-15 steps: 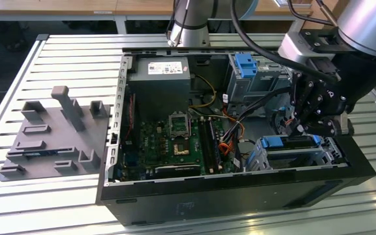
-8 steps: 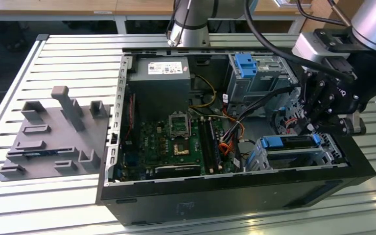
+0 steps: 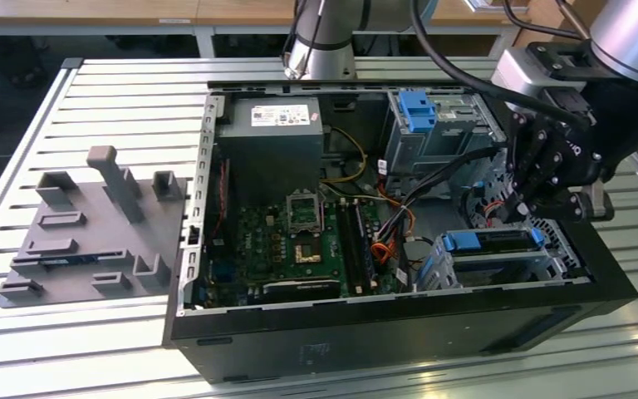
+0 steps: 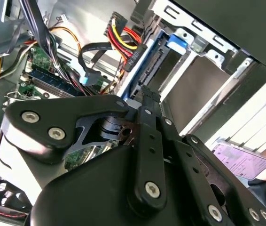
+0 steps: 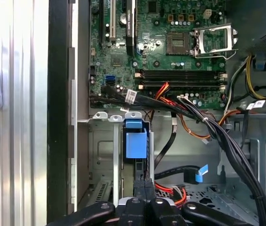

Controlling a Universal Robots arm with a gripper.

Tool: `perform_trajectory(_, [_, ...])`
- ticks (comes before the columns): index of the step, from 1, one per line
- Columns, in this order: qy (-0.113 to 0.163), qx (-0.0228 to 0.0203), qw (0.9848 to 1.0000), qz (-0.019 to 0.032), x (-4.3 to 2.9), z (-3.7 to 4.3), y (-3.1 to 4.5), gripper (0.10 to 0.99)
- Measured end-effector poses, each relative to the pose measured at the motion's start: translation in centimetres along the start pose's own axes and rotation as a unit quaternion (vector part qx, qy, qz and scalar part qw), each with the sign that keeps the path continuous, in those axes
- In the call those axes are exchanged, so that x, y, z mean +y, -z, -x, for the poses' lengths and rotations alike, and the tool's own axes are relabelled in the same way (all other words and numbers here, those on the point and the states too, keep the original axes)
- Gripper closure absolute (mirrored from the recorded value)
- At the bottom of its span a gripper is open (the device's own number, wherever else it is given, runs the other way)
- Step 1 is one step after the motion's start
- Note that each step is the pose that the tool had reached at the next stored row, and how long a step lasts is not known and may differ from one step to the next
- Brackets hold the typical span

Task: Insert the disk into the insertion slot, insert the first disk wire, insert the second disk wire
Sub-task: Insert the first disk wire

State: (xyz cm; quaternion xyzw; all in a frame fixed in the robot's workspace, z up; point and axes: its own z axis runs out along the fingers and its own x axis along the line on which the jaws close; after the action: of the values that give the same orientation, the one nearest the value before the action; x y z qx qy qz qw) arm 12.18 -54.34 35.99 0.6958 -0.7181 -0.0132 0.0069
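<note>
Holding the claw (image 5: 144,188) clenched shut just above the blue-framed disk (image 3: 494,242), itself lying seated in the insertion slot (image 3: 507,271) inside the open computer case (image 3: 408,332), toward the exterior view's right.

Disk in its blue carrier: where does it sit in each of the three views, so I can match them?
Exterior view: disk seated in the insertion slot, exterior view's right, below the gripper.
First wrist view: its blue carrier, between gripper and motherboard.
Second wrist view: blue carrier, just beyond the gripper.
Shared landmark: the green motherboard.
</note>
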Motion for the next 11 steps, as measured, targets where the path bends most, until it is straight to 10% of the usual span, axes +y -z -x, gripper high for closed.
perform_trajectory(11, [-0.002, -0.0002, 1.0000, 0.0000, -1.15, 1.71, -0.18, 0.918])
